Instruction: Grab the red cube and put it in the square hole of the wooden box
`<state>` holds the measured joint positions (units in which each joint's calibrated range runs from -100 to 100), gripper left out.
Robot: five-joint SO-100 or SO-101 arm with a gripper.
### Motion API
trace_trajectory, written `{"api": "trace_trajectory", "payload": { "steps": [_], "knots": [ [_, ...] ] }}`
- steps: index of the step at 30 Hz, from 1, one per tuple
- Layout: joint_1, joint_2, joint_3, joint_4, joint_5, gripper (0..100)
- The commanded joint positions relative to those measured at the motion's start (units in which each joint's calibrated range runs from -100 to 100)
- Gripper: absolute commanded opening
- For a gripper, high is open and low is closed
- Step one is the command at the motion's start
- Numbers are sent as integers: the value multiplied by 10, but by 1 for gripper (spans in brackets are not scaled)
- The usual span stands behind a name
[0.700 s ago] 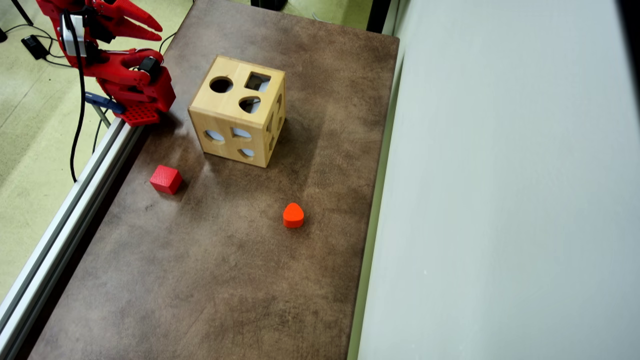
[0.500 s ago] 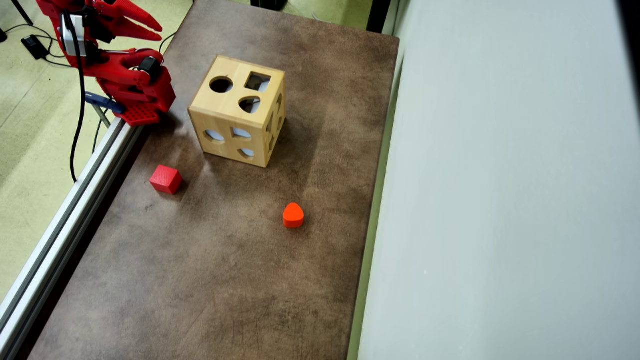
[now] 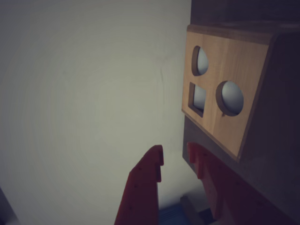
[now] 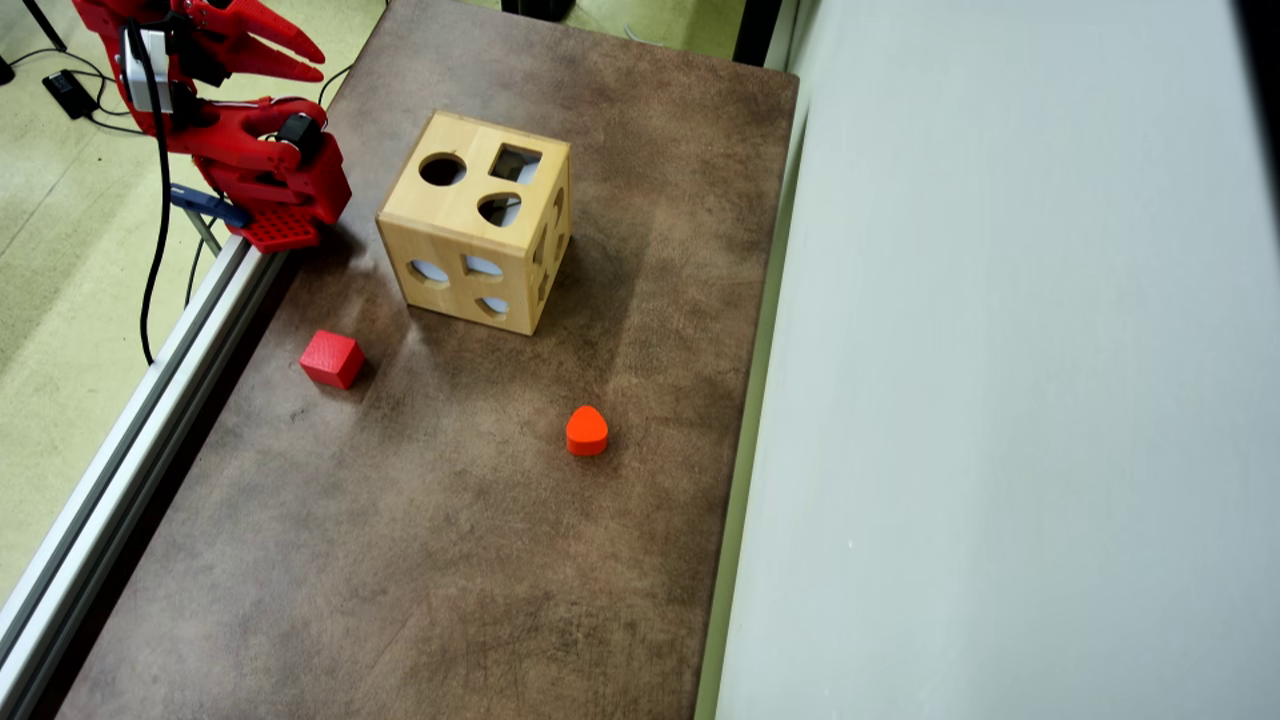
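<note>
- Red cube (image 4: 332, 358) left of frame centre, untouched.
- Gripper (image 4: 310, 60) upper left, slightly parted, empty.
- Risk: nudging wooden box (image 4: 476, 222), shifting square hole (image 4: 515, 163); grabbing orange heart-shaped block (image 4: 586, 430) instead.

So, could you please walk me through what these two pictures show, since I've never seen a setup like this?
Gladly. The red machine is a small robot arm clamped at the table's edge; its two-finger gripper is its hand, and it is open and holds nothing. The wide picture comes from a camera looking down from above. The darker one comes from a camera riding on the arm's wrist, so you see the two red fingers from behind, with the wooden box ahead. On the brown table stand the wooden box with its square hole on top, a red cube and an orange-red rounded block, each lying apart.
</note>
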<state>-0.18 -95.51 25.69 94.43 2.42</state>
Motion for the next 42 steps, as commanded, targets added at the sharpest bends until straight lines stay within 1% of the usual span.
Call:
{"api": "trace_trajectory", "payload": {
  "steps": [1,42],
  "knots": [
    [3,0,1,-6,0,9],
    [-3,1,2,-10,3,10]
  ]
}}
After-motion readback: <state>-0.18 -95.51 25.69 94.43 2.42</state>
